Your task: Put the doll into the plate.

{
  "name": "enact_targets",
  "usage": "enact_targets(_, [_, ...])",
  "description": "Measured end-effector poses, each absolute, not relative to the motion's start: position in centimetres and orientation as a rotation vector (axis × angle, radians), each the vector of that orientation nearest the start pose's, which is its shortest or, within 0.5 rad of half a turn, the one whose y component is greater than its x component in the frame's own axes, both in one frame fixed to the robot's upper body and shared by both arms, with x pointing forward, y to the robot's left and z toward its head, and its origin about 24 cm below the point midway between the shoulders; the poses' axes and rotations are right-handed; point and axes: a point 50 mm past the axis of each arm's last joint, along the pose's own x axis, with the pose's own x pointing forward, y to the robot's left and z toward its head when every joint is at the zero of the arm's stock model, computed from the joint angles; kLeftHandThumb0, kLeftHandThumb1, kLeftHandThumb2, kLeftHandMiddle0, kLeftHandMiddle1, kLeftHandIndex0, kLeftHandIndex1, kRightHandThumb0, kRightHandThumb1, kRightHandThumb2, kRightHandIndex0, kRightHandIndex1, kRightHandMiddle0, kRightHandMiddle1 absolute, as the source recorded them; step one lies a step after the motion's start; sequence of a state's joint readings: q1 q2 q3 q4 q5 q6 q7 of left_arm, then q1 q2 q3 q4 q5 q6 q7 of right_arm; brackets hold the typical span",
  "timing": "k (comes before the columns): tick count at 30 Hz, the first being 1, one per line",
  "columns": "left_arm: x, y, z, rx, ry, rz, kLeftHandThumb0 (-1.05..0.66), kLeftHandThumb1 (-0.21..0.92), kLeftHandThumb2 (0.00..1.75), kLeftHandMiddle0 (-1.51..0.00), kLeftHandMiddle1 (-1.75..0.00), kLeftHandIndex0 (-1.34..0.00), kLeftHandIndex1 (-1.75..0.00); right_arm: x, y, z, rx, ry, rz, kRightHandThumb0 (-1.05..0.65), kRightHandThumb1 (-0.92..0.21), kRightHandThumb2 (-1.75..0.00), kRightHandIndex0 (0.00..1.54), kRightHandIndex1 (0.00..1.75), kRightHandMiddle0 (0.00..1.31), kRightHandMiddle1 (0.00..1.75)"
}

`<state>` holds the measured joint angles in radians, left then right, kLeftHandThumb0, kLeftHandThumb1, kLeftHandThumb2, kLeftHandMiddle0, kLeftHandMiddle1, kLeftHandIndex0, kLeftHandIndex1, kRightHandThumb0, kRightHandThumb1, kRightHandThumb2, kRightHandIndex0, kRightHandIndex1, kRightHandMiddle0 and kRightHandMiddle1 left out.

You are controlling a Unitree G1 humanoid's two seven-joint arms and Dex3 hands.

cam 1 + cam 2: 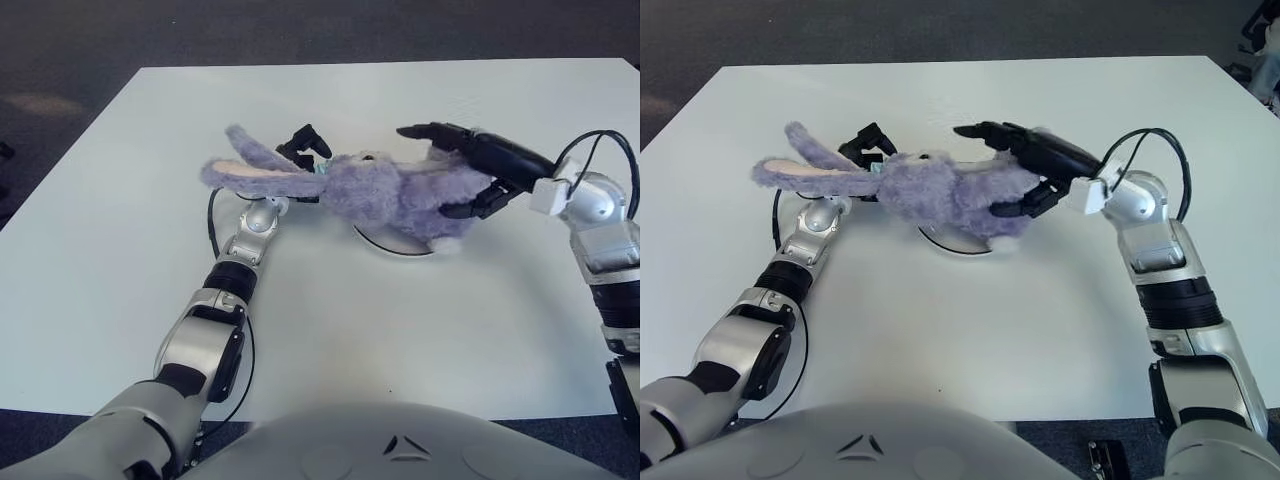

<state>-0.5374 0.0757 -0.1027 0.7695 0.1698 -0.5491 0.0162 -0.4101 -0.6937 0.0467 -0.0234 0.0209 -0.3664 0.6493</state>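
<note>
The white table (120, 230) carries little besides the plate (392, 245), mostly hidden under the doll (385, 190). The doll, a purple plush rabbit with long pink-lined ears, lies on its side across the plate, ears trailing left over the table. The left hand (298, 155) clasps it at the head by the ears. The right hand (470, 170) is released, fingers spread, beside its rear end.
</note>
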Motion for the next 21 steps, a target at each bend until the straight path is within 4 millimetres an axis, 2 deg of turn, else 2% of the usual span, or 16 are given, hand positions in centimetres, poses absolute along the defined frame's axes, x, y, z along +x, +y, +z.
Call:
enact_targets(2, [33.5,10.3,6.6,0.279,-0.311,-0.265,-0.42,0.51,1.08,-1.04,-1.75,-0.46,-1.75,28.4,-19.0,20.4,-0.862,-0.554,0.726,-0.99,-0.92,-0.41,0.09,0.07,0.01,0.14])
enact_targets(3, [33.5,10.3,6.6,0.279,-0.311,-0.265,-0.42,0.51,1.08,-1.04,-1.75,-0.46,-1.75,28.3,-19.1,20.9,-0.849,-0.567,0.717,-0.99,-0.92,-0.44,0.07,0.06,0.01,0.09])
enact_targets(7, [33.5,10.4,6.6,0.28,-0.307,-0.265,-0.42,0.51,1.07,-1.04,-1.75,-0.46,-1.75,28.2,-19.6,21.8,-0.772,-0.594,0.675,-0.99,-0.92,-0.35,0.11,0.07,0.0,0.28])
enact_targets(10, [33.5,10.4,6.6,0.28,-0.306,-0.265,-0.42,0.51,1.07,-1.03,-1.75,-0.46,-1.75,28.3,-20.2,22.2,-0.702,-0.596,0.64,-0.98,-0.92,-0.32,0.12,0.07,0.0,0.33])
enact_targets(16, [33.5,10.3,6.6,0.278,-0.305,-0.265,-0.42,0.51,1.07,-1.05,-1.75,-0.46,-1.75,28.5,-21.9,23.8,-0.661,-0.566,0.542,-0.96,-0.9,-0.28,0.15,0.08,0.0,0.33])
enact_targets(21, [33.5,10.4,6.5,0.278,-0.303,-0.265,-0.42,0.51,1.07,-1.05,-1.75,-0.46,-1.75,28.3,-22.6,25.6,-0.603,-0.541,0.494,-0.9,-0.84,-0.27,0.16,0.09,0.0,0.27])
